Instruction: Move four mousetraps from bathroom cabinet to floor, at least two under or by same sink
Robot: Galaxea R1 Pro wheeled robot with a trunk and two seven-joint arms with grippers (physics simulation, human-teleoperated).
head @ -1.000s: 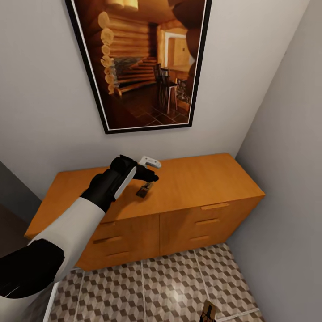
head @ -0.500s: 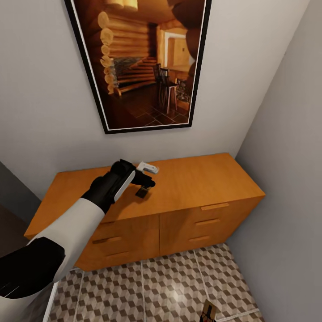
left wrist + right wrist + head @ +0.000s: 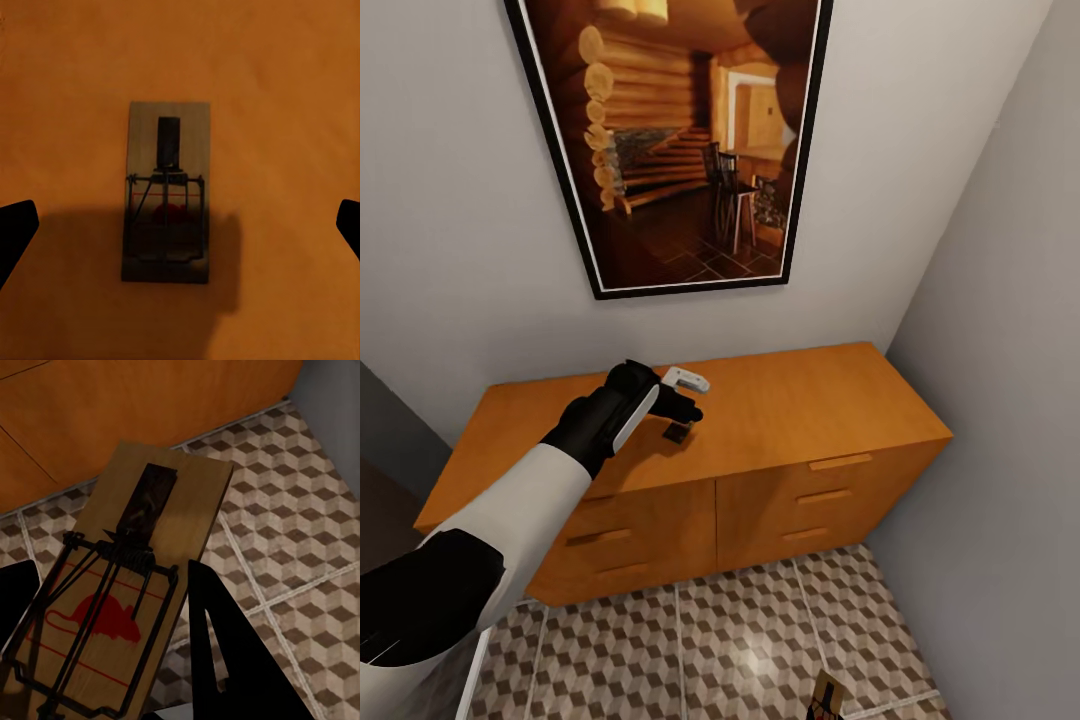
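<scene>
A: Where is the mousetrap (image 3: 678, 433) found at this moment?

B: It is lying flat on the top of the cabinet (image 3: 830, 400), directly below the left gripper (image 3: 682, 395). In the left wrist view the trap (image 3: 166, 192) is seen between the two dark fingertips (image 3: 15, 232), which are spread wide and are touching nothing.

A: And the right gripper (image 3: 112, 645)?

B: A second mousetrap (image 3: 127, 585) is seen pinched in it, held above the bathroom floor (image 3: 300, 510). A small part of that trap (image 3: 826, 695) is also seen at the lower edge of the head view, above the tiles (image 3: 740, 640).

A: What could go wrong from here?

B: Probably the grasp. The board is thin and flat against the wood, so if the fingers are lowered too little, it may be missed, and if they are closed off centre, the trap may be pushed away or turned. The wire parts could also be caught by a fingertip. The trap in the right gripper may be dropped in a bad place if the trunk is moved quickly.
</scene>
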